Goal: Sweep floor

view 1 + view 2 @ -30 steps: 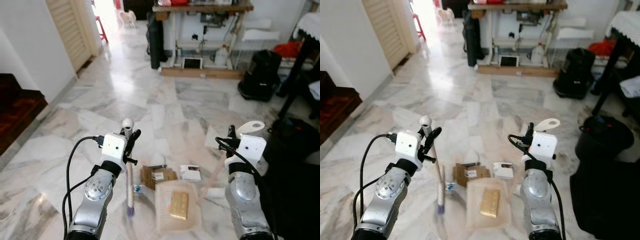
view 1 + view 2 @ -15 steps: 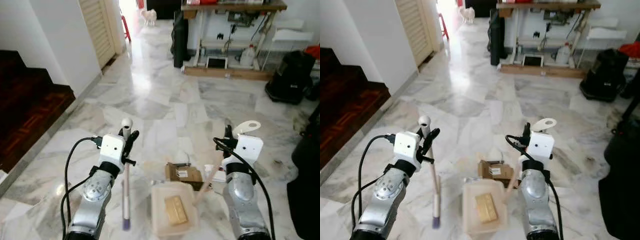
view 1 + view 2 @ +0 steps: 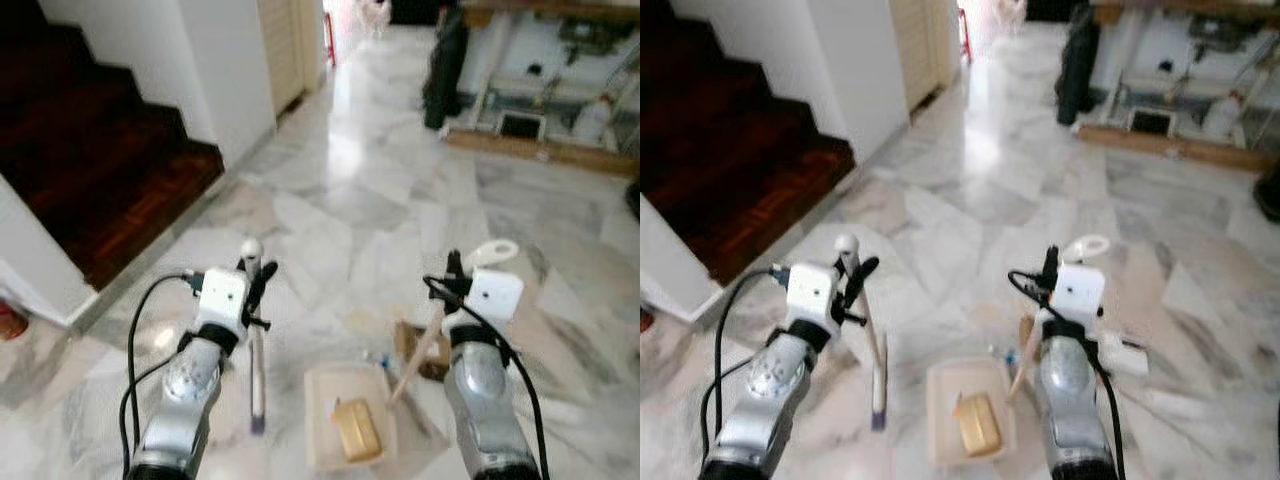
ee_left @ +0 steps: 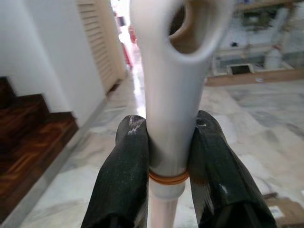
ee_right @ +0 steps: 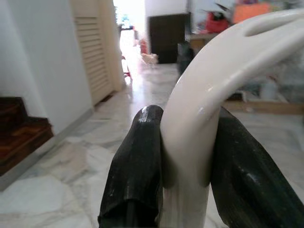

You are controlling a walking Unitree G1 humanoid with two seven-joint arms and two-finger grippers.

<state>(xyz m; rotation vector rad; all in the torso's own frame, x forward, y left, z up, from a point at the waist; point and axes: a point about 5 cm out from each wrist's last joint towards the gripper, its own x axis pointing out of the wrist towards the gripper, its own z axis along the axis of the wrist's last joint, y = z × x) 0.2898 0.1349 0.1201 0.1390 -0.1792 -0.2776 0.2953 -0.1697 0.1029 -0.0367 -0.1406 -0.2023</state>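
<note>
- The slim cream plastic broom (image 3: 256,375) is hanging upright from the left gripper (image 4: 166,142), whose two black fingers (image 4: 124,166) are clamping the handle just below its looped white top; the purple bristles are sitting just above the floor.
- The broom is looking light, stiff and smooth, so a hold near the top is likely letting the lower end swing; a lower hold should give more control.
- The cream plastic dustpan (image 3: 345,430) is resting between the arms with a tan block in it; the right gripper (image 5: 190,156) is keeping its fingers closed on the curved handle.
- The glossy white-and-grey marble floor (image 3: 350,190) is looking slippery.
- A brown cardboard box (image 3: 412,345) is lying just beside the dustpan.
- A dark wooden staircase (image 3: 90,150) is rising well apart on the left.
</note>
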